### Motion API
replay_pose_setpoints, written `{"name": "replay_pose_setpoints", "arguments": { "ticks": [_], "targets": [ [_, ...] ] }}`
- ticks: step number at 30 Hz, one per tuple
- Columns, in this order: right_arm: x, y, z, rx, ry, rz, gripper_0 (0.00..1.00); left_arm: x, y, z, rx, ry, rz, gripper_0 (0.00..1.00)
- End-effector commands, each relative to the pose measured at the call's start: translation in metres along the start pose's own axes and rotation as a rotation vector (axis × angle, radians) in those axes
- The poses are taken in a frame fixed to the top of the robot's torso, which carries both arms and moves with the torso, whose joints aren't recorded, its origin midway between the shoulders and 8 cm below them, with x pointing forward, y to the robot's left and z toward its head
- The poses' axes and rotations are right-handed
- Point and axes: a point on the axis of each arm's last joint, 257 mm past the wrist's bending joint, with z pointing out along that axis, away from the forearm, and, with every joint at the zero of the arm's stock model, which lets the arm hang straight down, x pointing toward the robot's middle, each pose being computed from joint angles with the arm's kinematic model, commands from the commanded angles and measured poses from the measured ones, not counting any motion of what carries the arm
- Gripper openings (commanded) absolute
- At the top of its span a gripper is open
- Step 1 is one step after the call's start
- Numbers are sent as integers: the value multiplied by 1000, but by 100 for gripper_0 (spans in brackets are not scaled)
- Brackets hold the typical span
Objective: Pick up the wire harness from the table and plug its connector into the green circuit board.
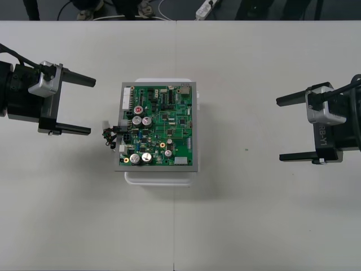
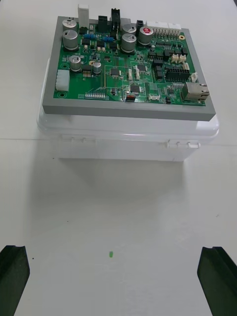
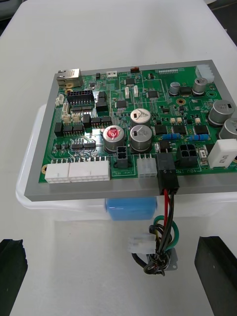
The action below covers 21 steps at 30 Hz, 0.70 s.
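Observation:
The green circuit board [image 1: 159, 125] sits on its white base [image 1: 161, 176] at the middle of the table. The wire harness [image 1: 109, 135] hangs off the board's left edge. In the left wrist view its black plug [image 3: 167, 172] sits in a connector at the board's near edge, and the red, black and green wires [image 3: 168, 224] hang down beside the base to a white plug. My left gripper [image 1: 75, 105] stands open a little left of the harness, holding nothing. My right gripper [image 1: 296, 129] is open at the right side, well away from the board [image 2: 129, 71].
Dark floor with cables and a power strip [image 1: 206, 8] runs beyond the table's far edge. A blue piece [image 3: 130, 208] shows on the outside of the white base under the board. Bare table lies on all sides of the base.

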Motion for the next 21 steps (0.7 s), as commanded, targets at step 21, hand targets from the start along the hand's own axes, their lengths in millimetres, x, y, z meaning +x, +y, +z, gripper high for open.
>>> {"name": "replay_pose_setpoints", "arguments": {
  "ticks": [21],
  "targets": [
    [18, -4, -6, -12, 24, -16, 100, -26, 18, -14, 13, 36, -61, 100]
  ]
}}
